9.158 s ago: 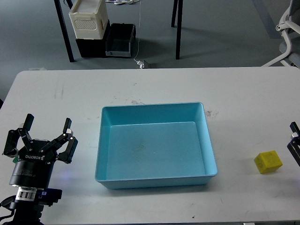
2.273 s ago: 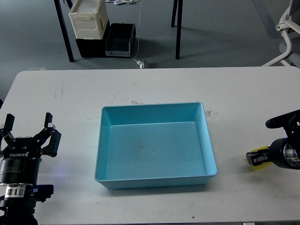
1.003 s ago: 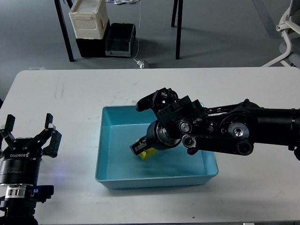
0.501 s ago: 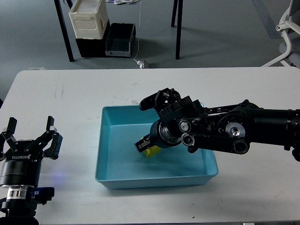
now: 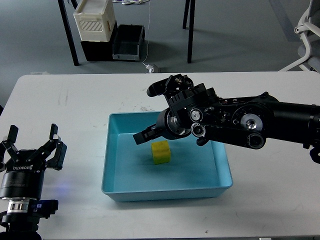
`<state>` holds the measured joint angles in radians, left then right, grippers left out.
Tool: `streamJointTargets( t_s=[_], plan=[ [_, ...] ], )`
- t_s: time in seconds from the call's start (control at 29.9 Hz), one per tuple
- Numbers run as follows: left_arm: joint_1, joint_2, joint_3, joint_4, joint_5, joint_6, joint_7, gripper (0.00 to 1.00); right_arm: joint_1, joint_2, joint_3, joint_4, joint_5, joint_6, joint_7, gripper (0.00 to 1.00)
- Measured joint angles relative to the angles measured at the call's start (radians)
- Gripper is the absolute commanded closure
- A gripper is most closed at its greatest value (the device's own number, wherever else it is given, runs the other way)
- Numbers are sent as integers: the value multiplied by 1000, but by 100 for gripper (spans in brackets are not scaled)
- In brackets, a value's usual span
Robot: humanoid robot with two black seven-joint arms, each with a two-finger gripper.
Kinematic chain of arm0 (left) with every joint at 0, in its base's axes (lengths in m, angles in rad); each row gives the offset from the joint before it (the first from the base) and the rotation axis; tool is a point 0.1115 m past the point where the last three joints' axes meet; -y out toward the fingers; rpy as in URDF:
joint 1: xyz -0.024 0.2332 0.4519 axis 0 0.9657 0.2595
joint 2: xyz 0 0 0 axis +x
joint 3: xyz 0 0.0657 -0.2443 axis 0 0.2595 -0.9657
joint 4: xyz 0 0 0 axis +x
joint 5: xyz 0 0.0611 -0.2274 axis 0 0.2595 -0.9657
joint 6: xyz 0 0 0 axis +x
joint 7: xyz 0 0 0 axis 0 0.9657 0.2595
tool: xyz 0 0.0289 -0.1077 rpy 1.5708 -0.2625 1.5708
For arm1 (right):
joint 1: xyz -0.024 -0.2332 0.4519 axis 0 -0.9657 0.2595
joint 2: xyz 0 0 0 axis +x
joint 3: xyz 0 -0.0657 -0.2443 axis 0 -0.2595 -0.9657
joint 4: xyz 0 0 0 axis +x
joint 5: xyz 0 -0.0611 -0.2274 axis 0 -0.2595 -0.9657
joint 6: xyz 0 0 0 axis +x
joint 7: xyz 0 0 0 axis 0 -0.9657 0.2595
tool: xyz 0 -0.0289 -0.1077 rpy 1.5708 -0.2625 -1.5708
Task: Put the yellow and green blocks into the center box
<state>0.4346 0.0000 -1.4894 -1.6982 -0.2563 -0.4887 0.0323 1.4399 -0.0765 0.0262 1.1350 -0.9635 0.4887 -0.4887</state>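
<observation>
White table (image 5: 60, 105) carrying light-blue center box (image 5: 111, 170), with yellow block (image 5: 161, 152) resting free on its floor near the middle. Right gripper (image 5: 147, 134) just above the block, finger spread impossible to tell; left gripper (image 5: 31, 142) splayed apart at table's left edge, holding nothing.

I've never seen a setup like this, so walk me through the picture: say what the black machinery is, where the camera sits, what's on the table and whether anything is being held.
The camera sits in a humanoid robot's head, looking forward and down at a white table. The black machinery is its two arms, each ending in a two-finger gripper. The right arm reaches in from the right edge, and its right gripper hangs above a light-blue tray. It holds nothing; whether its fingers are apart is hard to tell. A yellow block lies loose on the tray floor just below it. The left gripper waits at the lower left, open and empty. No green block is in view. Beyond the table, on the floor, stand a white slatted crate and a black bin.
</observation>
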Motion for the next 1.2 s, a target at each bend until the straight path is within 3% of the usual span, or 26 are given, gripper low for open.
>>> streamJointTargets(
  t_s=[0.27,0.64,0.8,1.0,1.2],
  plan=[
    [1,0,-1,0,0,0,0,0,57,-209,186,-8,253,0,0,0],
    [-21,0,0,2,0,0,0,0,-109,-423,512,-88,558,0,0,0],
    [-38,0,1,5,0,0,0,0,-202,-436,694,-121,581,-9,0,0],
    [-44,0,1,11,0,0,0,0,-322,-396,921,-141,616,-121,0,0],
    [-49,0,0,23,0,0,0,0,-514,-328,1209,-130,843,-130,0,0]
  ],
)
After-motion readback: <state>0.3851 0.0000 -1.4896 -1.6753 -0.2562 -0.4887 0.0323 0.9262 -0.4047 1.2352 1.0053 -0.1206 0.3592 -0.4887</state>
